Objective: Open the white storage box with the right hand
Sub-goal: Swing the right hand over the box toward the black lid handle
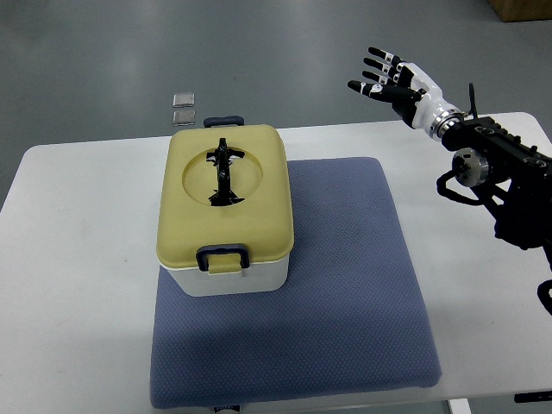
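White table (78, 224) on grey floor, blue mat (354, 285) beneath. Right hand (392, 82) raised beyond far edge, fingers spread, empty, likely staging approach. White storage box (226, 207) well to hand's left and nearer robot, yellow lid (259, 220) latched shut.

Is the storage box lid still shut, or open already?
Shut: the yellow lid sits flat on the white storage box, front latch down.

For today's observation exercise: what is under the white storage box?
The storage box sits on a blue-grey mat on the white table. The mat beneath its base is covered.
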Motion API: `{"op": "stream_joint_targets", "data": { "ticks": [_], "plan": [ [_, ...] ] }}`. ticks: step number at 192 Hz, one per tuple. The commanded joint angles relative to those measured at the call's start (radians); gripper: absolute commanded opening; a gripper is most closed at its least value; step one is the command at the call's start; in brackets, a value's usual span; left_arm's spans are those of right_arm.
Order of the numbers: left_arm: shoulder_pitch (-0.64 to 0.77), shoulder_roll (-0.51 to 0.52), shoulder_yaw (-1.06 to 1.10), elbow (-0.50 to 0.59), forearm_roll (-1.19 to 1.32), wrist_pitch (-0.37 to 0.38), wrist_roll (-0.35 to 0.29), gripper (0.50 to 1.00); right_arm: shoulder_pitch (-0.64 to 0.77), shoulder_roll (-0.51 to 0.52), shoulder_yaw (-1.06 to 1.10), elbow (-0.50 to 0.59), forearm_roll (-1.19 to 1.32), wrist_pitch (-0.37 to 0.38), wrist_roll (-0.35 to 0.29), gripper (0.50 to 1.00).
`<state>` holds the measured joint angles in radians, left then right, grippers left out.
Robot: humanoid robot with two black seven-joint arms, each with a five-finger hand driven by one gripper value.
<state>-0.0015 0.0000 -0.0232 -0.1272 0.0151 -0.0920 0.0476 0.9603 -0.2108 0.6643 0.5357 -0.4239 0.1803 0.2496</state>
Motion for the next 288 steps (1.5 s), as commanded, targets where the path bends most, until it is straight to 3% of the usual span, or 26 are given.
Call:
{"op": "stream_joint_targets", "data": {
  "ticks": [1,33,62,70,159,203,288],
  "plan": [
    [0.0,0.0,0.0,0.0,0.0,0.0,0.0,1.0,0.058,-0.021,-0.002,0.001,-0.067,0.038,0.004,0.919],
    [0.0,0.0,-0.001,0.0,0.0,0.0,0.0,1.0,0.156,-0.05,-0.031,0.035,-0.219,0.119,0.016,0.919],
    [0.0,0.0,-0.001,0.0,0.0,0.0,0.0,1.0,0.222,-0.061,-0.089,0.067,-0.365,0.156,0.059,0.919],
    [0.0,0.0,-0.001,0.001,-0.001,0.0,0.0,1.0,0.273,-0.061,-0.149,0.096,-0.478,0.168,0.097,0.919],
    [0.0,0.0,-0.001,0.003,0.0,0.0,0.0,1.0,0.449,-0.035,-0.388,0.286,-0.782,0.168,0.197,0.921],
    [0.0,0.0,0.0,0.003,0.0,0.0,0.0,1.0,0.508,-0.033,-0.483,0.314,-0.906,0.166,0.244,0.919],
    [-0.002,0.0,0.002,0.0,-0.001,0.0,0.0,1.0,0.612,0.033,-0.604,0.323,-1.004,0.156,0.263,0.919]
  ]
}}
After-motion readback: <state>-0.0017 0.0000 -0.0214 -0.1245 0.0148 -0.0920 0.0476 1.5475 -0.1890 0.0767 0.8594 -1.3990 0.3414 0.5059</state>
